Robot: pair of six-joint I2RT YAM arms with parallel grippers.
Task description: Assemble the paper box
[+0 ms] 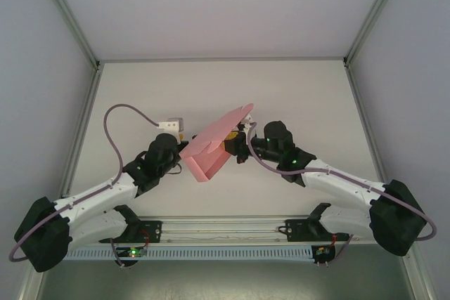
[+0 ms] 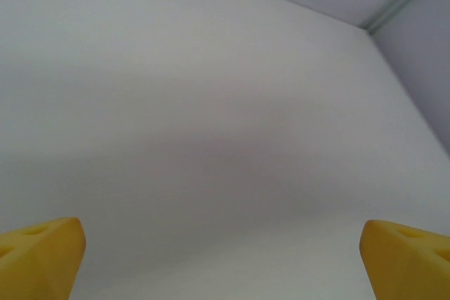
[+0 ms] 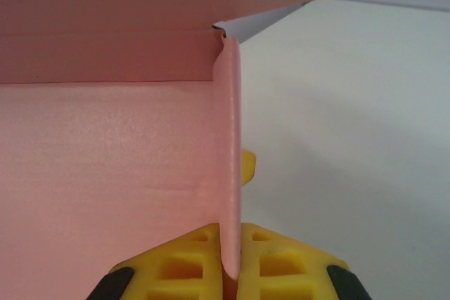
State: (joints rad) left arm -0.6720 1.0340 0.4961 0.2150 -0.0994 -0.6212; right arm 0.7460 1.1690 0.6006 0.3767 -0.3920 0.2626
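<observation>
The pink paper box (image 1: 211,147) is a partly folded card sheet held tilted above the middle of the table. My right gripper (image 1: 238,144) is shut on its right side. In the right wrist view a thin pink wall (image 3: 230,173) runs straight up between the yellow fingers (image 3: 288,258), with the box's broad panel (image 3: 105,152) to the left. My left gripper (image 1: 184,137) sits just left of the box, and part of it is hidden by the pink card. Its yellow fingertips (image 2: 42,251) stand wide open over bare table with nothing between them.
A small white camera mount is fixed to the left gripper. Grey walls with metal posts (image 1: 70,15) enclose the table on three sides. A cable tray and rail (image 1: 225,233) run along the near edge.
</observation>
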